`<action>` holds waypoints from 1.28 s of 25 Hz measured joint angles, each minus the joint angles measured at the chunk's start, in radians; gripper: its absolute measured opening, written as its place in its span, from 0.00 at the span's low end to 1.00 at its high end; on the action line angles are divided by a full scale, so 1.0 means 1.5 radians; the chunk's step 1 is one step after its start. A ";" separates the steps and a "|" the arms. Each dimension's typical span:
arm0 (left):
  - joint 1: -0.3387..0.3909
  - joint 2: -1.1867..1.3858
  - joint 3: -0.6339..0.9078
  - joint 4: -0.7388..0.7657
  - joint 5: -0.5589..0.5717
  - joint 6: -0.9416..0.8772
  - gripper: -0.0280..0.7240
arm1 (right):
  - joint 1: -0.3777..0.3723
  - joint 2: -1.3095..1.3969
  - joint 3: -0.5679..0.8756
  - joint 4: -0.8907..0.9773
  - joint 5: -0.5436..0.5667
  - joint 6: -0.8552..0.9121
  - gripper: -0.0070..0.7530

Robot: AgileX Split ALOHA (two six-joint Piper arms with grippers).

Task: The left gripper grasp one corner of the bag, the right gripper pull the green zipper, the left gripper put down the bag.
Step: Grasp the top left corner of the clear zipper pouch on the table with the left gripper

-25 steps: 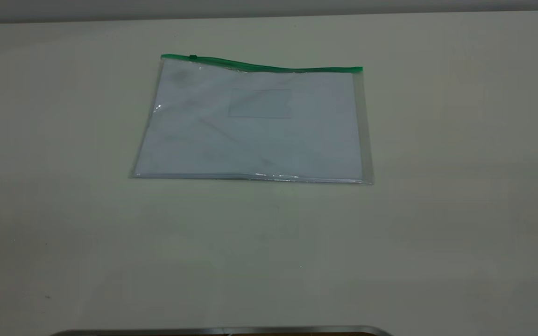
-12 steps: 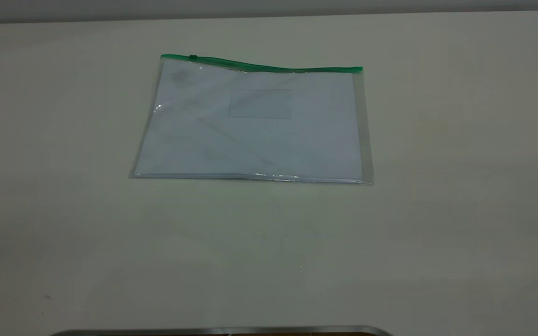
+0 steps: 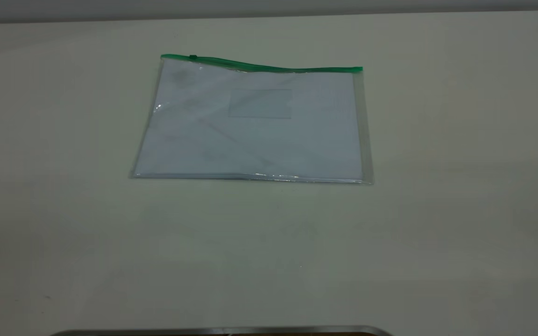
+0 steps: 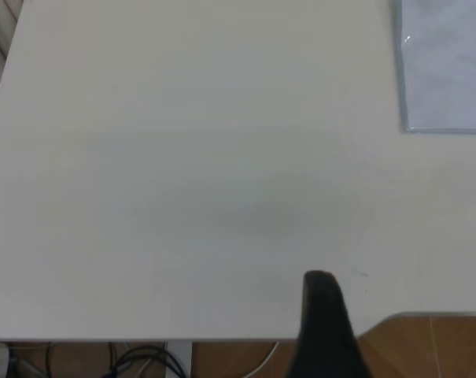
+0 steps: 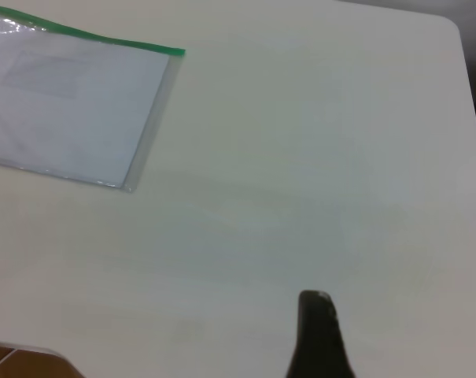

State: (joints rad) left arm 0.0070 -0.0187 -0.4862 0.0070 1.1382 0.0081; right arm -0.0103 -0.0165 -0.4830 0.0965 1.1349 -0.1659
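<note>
The bag lies flat on the white table, a clear pouch with white sheets inside and a small card pocket. The green zipper runs along its far edge, with the slider tab near the far left corner. Neither gripper shows in the exterior view. In the left wrist view the left gripper is one dark wedge above the table's near edge, far from the bag's corner. In the right wrist view the right gripper is one dark wedge over bare table, well away from the bag and its green zipper. Both hold nothing.
The brown floor is seen through a cutout in the table's near edge and also shows in the left wrist view. Cables hang below the table edge. The table's rounded far right corner shows in the right wrist view.
</note>
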 joint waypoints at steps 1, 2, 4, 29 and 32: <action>0.000 0.000 0.000 0.000 0.000 0.000 0.82 | 0.000 0.000 0.000 0.000 0.000 0.000 0.76; 0.000 0.000 0.000 0.000 0.000 -0.001 0.82 | 0.000 0.000 0.000 0.000 0.000 0.000 0.76; 0.000 0.000 0.000 0.000 0.000 -0.001 0.82 | 0.000 0.000 0.000 0.000 0.000 0.001 0.76; 0.000 0.781 -0.189 -0.174 -0.372 0.060 0.82 | 0.000 0.339 -0.105 0.045 -0.135 0.058 0.76; 0.000 0.895 -0.237 -0.226 -0.405 0.118 0.82 | 0.000 0.382 -0.105 0.046 -0.174 0.058 0.76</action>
State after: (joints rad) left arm 0.0070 1.3231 -0.8424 -0.3324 0.5310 0.1854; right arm -0.0103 0.5566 -0.6410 0.1656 0.8737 -0.0792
